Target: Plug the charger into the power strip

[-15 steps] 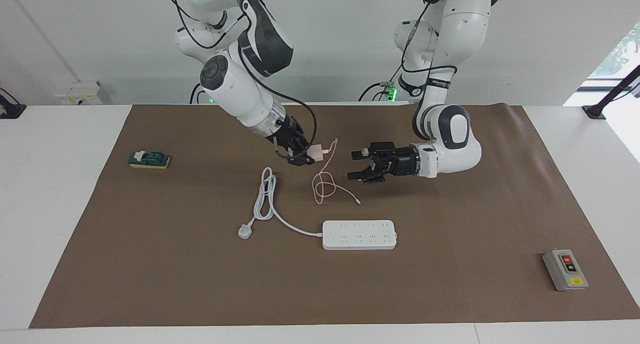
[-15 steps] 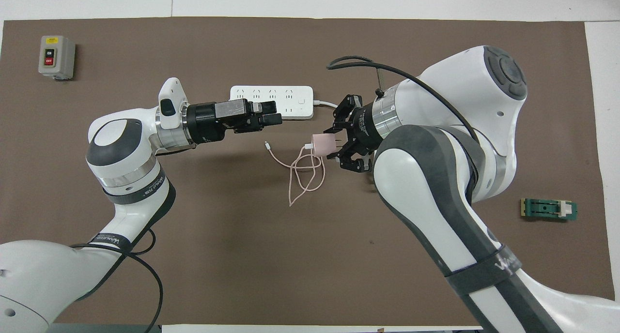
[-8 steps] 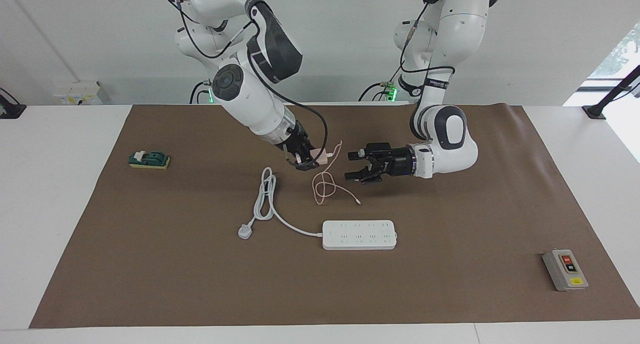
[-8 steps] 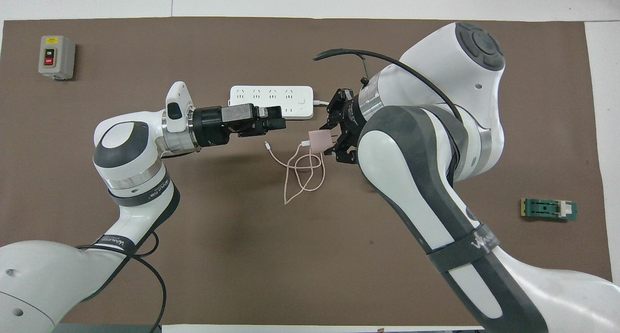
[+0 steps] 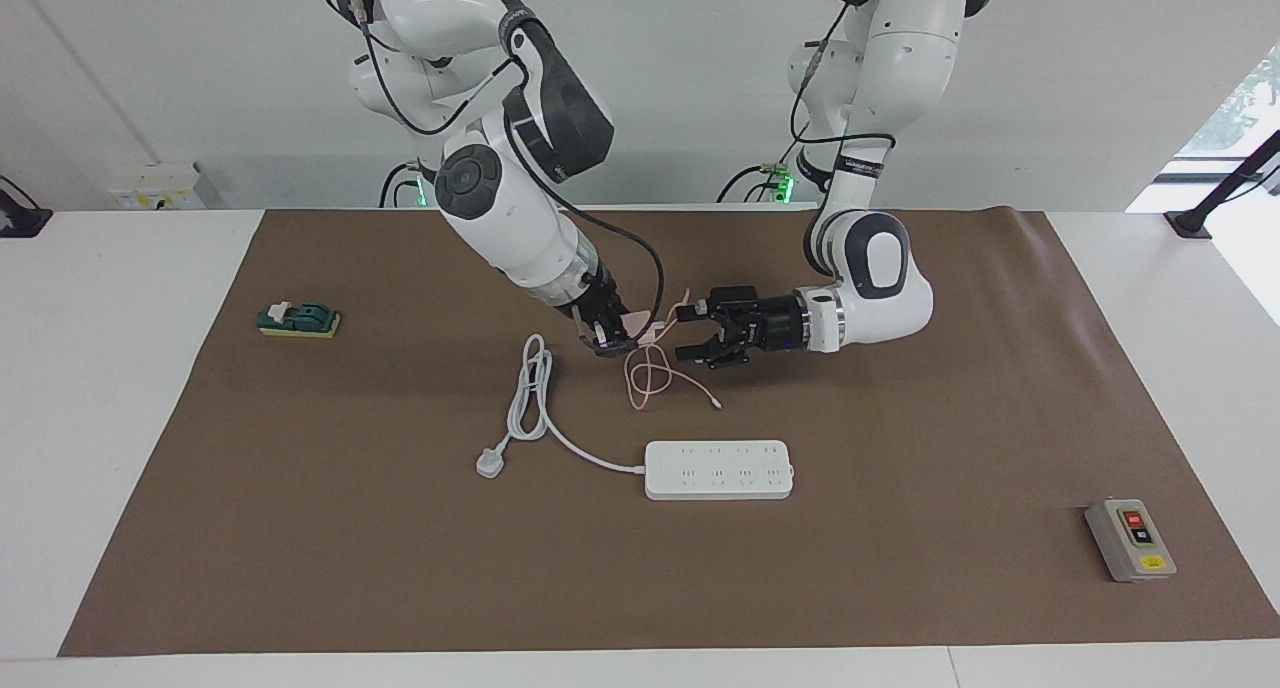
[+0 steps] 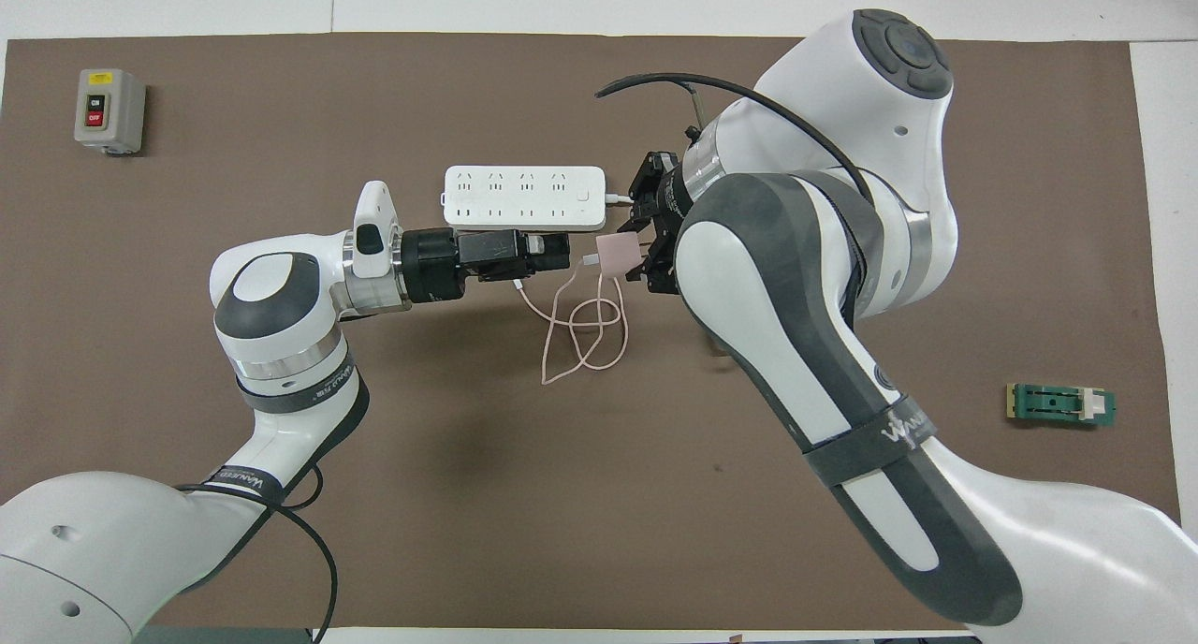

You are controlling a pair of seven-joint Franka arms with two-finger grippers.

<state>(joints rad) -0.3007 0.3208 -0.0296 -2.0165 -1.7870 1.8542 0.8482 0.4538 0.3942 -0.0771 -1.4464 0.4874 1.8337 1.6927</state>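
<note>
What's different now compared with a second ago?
The right gripper, shut on the pink charger, has carried it toward the left gripper, which has come in, open, to meet it, with the cable trailing. Nothing was let go. The power strip, green block and grey button box stayed put.
</note>
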